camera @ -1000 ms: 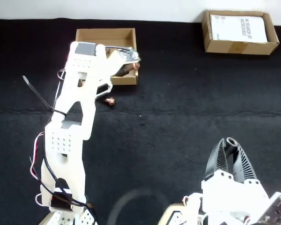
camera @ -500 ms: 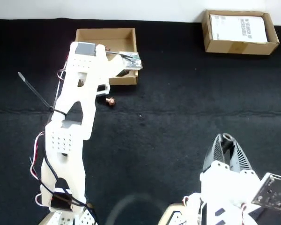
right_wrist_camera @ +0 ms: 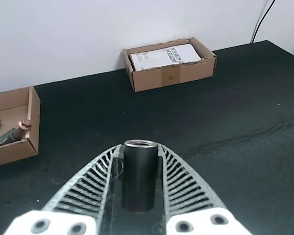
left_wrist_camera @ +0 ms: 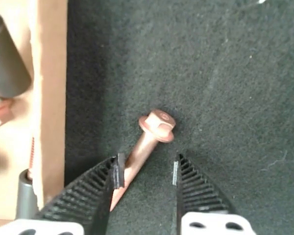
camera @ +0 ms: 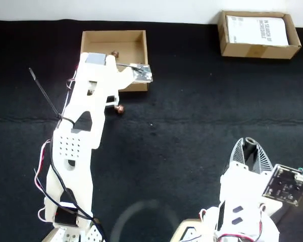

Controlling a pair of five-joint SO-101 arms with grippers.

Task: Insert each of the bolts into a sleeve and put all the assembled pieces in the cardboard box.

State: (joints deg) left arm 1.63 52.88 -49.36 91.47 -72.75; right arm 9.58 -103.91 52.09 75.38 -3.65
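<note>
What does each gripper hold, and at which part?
Right gripper clamps the black sleeve by its sides. Left gripper is open over a copper bolt, holding nothing.

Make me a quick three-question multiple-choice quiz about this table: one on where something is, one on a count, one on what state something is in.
1. Where does the loose copper bolt lie?
A) inside a box
B) on the black mat beside the parts box
C) on top of an arm

2. How many cardboard boxes stand on the mat?
A) one
B) four
C) two

3. What state is the right gripper in?
A) shut on a black sleeve
B) open and empty
C) shut on a bolt

Answers:
1 B: the bolt rests on the mat outside the box wall, between the left gripper's open fingers.
2 C: there is the parts box, plus the booklet box holding a white booklet.
3 A: both fingers press the upright sleeve.
</note>
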